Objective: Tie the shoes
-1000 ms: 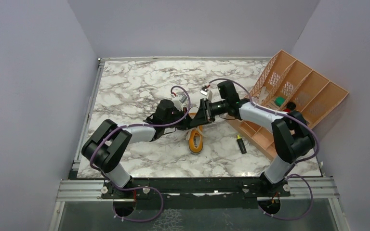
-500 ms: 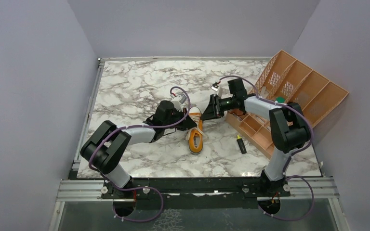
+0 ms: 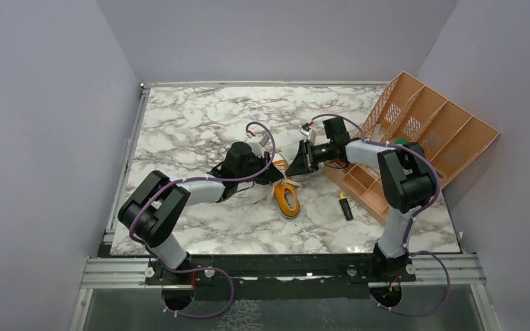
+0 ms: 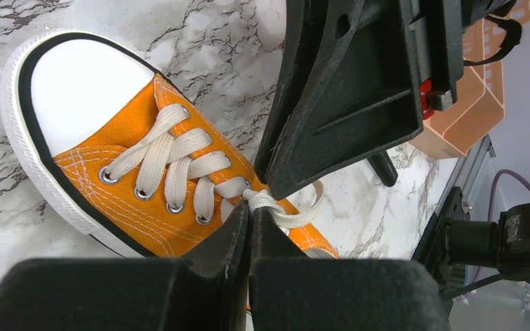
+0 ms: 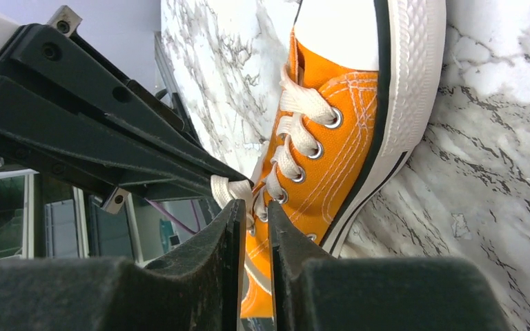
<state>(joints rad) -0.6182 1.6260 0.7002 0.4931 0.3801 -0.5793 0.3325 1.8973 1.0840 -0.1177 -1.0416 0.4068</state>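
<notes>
The orange sneaker (image 3: 288, 200) with white toe cap and white laces lies mid-table between both arms, and shows in the left wrist view (image 4: 90, 103) and the right wrist view (image 5: 345, 117). My left gripper (image 3: 278, 178) is at its left side. Its fingertips (image 4: 250, 210) are shut on the lace knot (image 4: 276, 203) at the top eyelets. My right gripper (image 3: 299, 163) comes in from the right, nearly touching the left one. Its tips (image 5: 252, 205) stand a narrow gap apart, not yet closed on any lace.
A tilted orange desk organizer (image 3: 421, 131) stands at the right, with a green object (image 3: 401, 145) in it. A yellow-and-black marker (image 3: 346, 205) lies on the marble table (image 3: 200, 117) beside it. Walls close in on three sides.
The right gripper drew back to the right, then came slightly nearer again. The sneaker shifted and turned, its near end swinging right. The left gripper stayed by the shoe.
</notes>
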